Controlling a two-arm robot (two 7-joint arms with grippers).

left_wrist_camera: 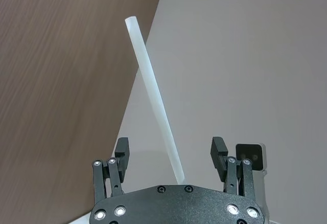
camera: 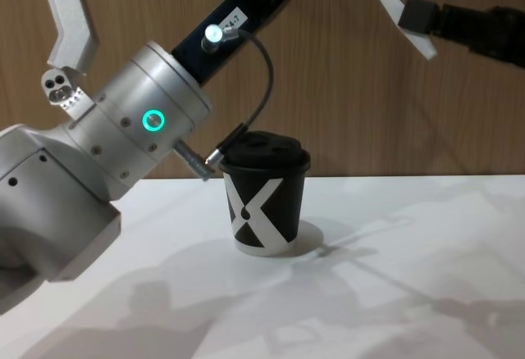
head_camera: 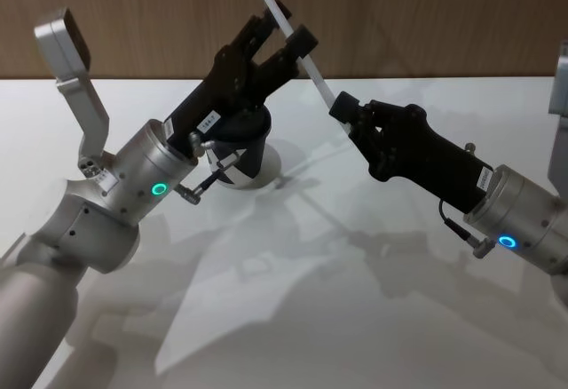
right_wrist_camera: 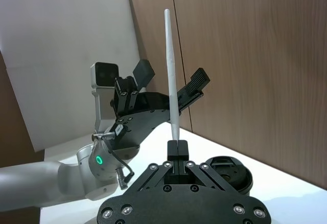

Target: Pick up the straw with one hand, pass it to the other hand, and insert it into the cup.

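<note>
1. The right gripper [head_camera: 344, 107] is clamped tight on the lower end of the straw [head_camera: 318, 76]. It holds the straw slanted up and away over the white table [head_camera: 293, 318].
2. The left gripper [head_camera: 286, 27] is spread wide around the straw's middle. In the left wrist view its fingers [left_wrist_camera: 121, 151] stand off from the straw [left_wrist_camera: 153, 101] on either side, touching nothing.
3. The straw's free upper end reaches well past the left gripper's fingertips, against the wood wall [head_camera: 426, 16].
4. The cup [camera: 264, 203], lid on, stands upright on the table below the left gripper. It is well below the right gripper [camera: 420, 15] and off to that gripper's left.
5. Seen from the right wrist, the straw [right_wrist_camera: 171, 70] rises straight out of the closed right gripper [right_wrist_camera: 177, 150]. The cup [right_wrist_camera: 227, 170] sits beyond and beneath.
</note>
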